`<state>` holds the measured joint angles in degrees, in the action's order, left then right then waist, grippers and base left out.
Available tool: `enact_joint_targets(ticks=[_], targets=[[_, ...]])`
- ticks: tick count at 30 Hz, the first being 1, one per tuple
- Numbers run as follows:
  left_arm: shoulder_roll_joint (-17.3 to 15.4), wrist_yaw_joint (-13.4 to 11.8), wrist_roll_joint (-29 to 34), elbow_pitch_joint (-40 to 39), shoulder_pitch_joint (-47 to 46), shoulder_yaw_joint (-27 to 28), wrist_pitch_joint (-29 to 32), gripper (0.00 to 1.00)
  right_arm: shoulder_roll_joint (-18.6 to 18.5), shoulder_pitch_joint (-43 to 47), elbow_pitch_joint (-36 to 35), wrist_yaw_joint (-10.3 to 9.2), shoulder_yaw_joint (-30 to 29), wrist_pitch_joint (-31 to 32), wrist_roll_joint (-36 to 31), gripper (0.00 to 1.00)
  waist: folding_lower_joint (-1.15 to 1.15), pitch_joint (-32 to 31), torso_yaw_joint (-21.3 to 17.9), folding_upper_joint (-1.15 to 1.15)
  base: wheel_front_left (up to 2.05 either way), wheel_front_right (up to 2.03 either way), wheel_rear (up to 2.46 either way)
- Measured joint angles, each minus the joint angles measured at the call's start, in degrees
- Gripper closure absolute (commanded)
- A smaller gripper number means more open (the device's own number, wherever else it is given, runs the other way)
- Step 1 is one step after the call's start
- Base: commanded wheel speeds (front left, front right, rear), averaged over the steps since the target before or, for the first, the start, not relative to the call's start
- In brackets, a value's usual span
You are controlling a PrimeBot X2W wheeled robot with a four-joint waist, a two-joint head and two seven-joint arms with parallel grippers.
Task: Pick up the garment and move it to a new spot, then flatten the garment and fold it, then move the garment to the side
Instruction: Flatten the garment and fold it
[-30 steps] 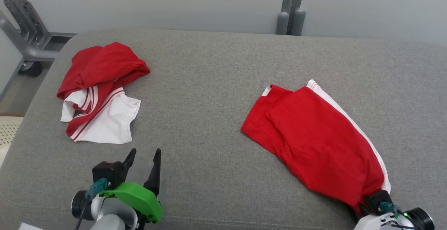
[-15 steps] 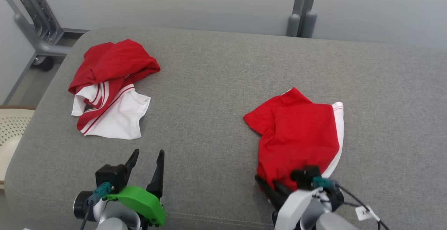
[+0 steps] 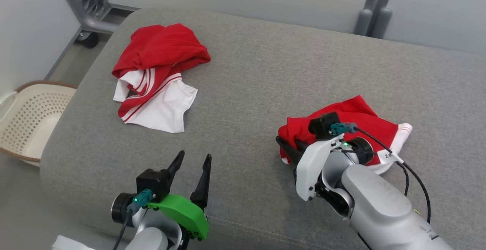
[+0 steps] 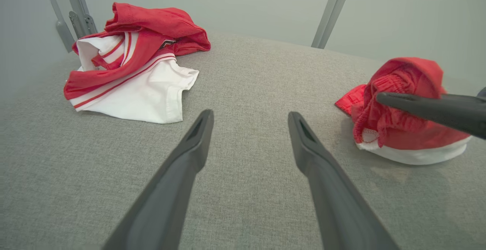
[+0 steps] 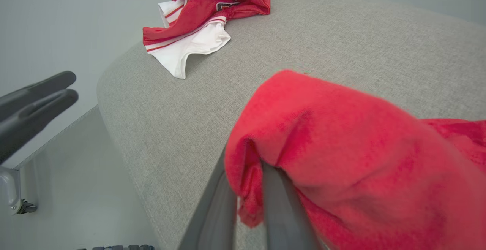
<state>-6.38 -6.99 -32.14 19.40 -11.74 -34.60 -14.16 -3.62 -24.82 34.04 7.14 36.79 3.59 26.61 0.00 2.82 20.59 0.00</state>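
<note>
The garment (image 3: 364, 117) is a pair of red shorts with white trim, bunched in a heap on the right of the grey cushion (image 3: 246, 75). My right gripper (image 3: 284, 145) is shut on a red fold at the heap's left edge; in the right wrist view the cloth (image 5: 341, 147) drapes over the right gripper (image 5: 248, 189) and hides its tips. Seen in the left wrist view, a right finger (image 4: 417, 105) lies across the heap (image 4: 406, 136). My left gripper (image 3: 193, 158) (image 4: 250, 116) hovers open and empty over the cushion's front.
A second red and white garment (image 3: 159, 71) (image 4: 133, 75) (image 5: 205, 18) lies crumpled at the cushion's far left. On the floor to the left stands a cream perforated basket (image 3: 34, 117). A grey metal frame (image 3: 87, 7) and grey posts (image 3: 374, 14) stand behind the cushion.
My right gripper has carried the garment's end up and leftward over the rest, so the spread shorts are now bunched. The head view has shifted. The left gripper stays open.
</note>
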Motion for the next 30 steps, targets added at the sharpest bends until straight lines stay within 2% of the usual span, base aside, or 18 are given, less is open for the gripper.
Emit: enact_joint_targets(ticks=[7, 11, 17, 18, 19, 21, 30], targets=[[0.5, 0.4, 0.0, 2.1, -0.2, -1.5, 1.6, 0.00, 0.0, -4.5, 4.4, 0.00, -0.3, 1.1, 2.0, 1.00, 0.00, 0.5, 5.2, 0.00, 0.00, 0.00, 0.00], [0.5, 0.4, 0.0, 2.7, -0.2, -1.5, 2.7, 0.00, 0.0, -6.2, 4.9, 0.00, 1.6, 1.9, 3.1, 1.00, 0.00, 0.4, 7.3, 0.00, 0.00, 0.00, 0.00], [0.4, 0.4, -0.7, 4.4, 0.0, -1.6, 5.4, 0.00, 0.2, -8.1, 3.6, 0.00, 8.4, 3.1, 9.3, 1.00, 0.00, 0.1, 10.0, 0.00, 0.00, 0.00, 0.00], [0.4, 0.4, -1.0, 4.6, 0.0, -1.9, 6.0, 0.00, 0.2, -8.3, 3.8, 0.00, 9.3, 3.1, 9.2, 0.90, 0.00, 0.1, 10.2, 0.00, 0.00, 0.00, 0.00], [0.4, 0.4, -1.1, 4.7, 0.0, -2.1, 6.4, 0.00, 0.1, -8.7, 3.9, 0.00, 9.8, 3.1, 9.2, 0.57, 0.00, 0.0, 10.3, 0.00, 0.00, 0.00, 0.00], [0.4, 0.4, -1.5, 4.9, 0.0, -2.5, 7.1, 0.00, 0.1, -9.5, 4.5, 0.00, 10.6, 3.0, 9.2, 0.00, 0.00, -0.1, 10.4, 0.00, 0.00, 0.00, 0.00], [0.4, 1.0, -2.3, 5.6, 0.0, -2.5, 8.6, 0.00, 0.1, -13.5, 10.3, -0.01, 13.5, 1.1, 4.5, 0.00, 0.00, -0.6, 10.1, 0.00, 0.00, 0.00, 0.00]])
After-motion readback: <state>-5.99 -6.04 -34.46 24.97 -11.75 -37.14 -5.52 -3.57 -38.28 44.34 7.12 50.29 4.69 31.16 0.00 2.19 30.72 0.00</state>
